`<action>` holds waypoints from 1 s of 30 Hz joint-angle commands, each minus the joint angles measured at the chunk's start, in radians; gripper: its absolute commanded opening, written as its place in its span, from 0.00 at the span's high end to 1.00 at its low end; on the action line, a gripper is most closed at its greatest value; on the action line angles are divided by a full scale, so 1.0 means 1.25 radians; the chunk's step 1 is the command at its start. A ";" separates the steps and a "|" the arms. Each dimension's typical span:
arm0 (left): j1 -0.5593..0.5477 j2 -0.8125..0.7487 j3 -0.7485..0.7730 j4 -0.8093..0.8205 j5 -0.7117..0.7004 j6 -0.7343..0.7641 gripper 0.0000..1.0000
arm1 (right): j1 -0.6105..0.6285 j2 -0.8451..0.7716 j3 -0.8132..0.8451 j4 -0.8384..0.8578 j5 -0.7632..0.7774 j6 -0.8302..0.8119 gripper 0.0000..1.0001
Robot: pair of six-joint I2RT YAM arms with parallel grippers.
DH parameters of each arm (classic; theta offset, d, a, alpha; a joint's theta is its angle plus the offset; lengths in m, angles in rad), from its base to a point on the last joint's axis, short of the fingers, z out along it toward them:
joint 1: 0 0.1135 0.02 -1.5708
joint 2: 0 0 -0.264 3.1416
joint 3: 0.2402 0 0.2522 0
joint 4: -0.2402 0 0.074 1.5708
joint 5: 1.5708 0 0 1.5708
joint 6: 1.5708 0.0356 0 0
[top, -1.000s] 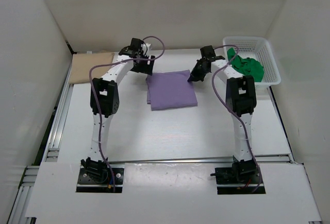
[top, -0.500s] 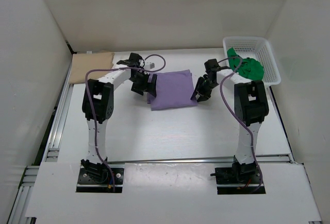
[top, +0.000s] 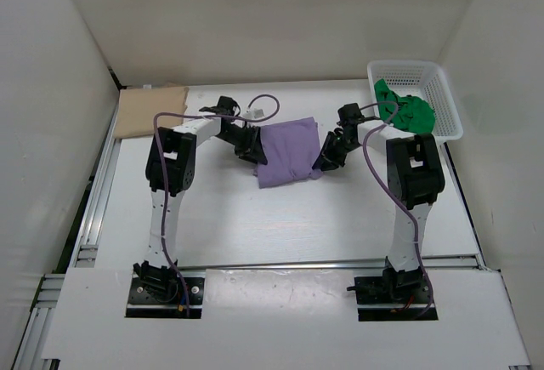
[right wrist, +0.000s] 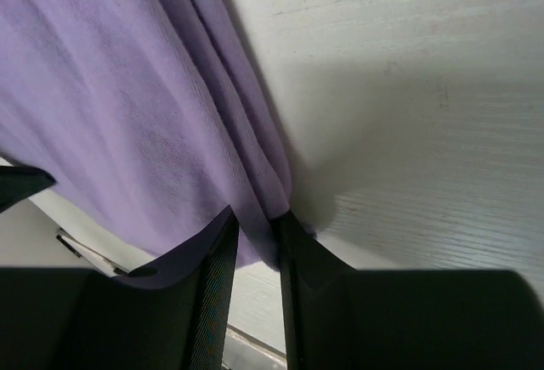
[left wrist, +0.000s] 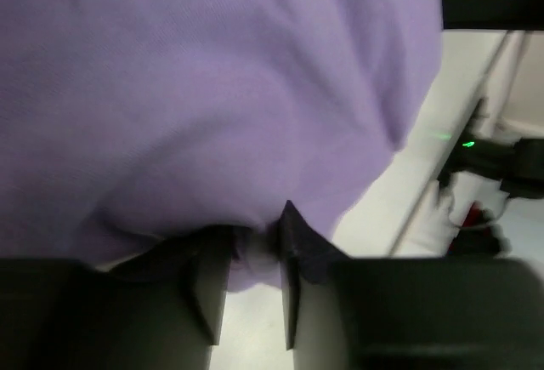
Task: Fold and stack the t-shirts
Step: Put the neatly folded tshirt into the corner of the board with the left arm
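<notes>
The light purple t-shirt (top: 289, 150) lies folded in the middle of the table, slightly skewed. My left gripper (top: 255, 149) is at its left edge, shut on a bunch of purple cloth (left wrist: 252, 251). At its right edge my right gripper (top: 324, 160) is shut on the layered purple hem (right wrist: 259, 217). The tan t-shirt (top: 151, 111) lies folded flat at the table's far left corner. The green t-shirt (top: 406, 111) sits crumpled in the white basket (top: 444, 98) at the far right.
The basket stands just behind and to the right of my right arm (top: 414, 170). Metal rails (top: 93, 208) run along the table's left side. White walls close in the back and both sides.
Both grippers came down from behind the purple t-shirt to its left and right edges and closed on the cloth. The shirt has bunched slightly and turned a little.
</notes>
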 commanded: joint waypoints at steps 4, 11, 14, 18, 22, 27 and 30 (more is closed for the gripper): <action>0.042 0.058 -0.002 -0.037 -0.024 0.025 0.89 | 0.006 -0.043 -0.023 0.016 -0.021 0.011 0.71; 0.120 -0.048 0.060 -0.110 -0.190 0.025 0.89 | -0.003 -0.096 -0.030 -0.039 0.025 -0.026 0.71; 0.120 -0.058 0.168 -0.179 -0.331 0.025 0.89 | -0.021 -0.119 -0.030 -0.065 0.034 -0.042 0.71; 0.104 -0.029 0.298 -0.228 -0.531 0.025 0.89 | -0.028 -0.137 0.003 -0.106 0.084 -0.070 0.70; 0.088 0.000 0.381 -0.221 -0.791 0.025 0.89 | -0.028 -0.155 0.010 -0.125 0.102 -0.088 0.70; 0.060 0.000 0.390 -0.079 -1.059 0.025 0.89 | -0.035 -0.162 0.010 -0.133 0.102 -0.088 0.70; 0.052 0.059 0.461 -0.043 -1.177 0.025 0.89 | -0.035 -0.171 0.003 -0.133 0.110 -0.088 0.70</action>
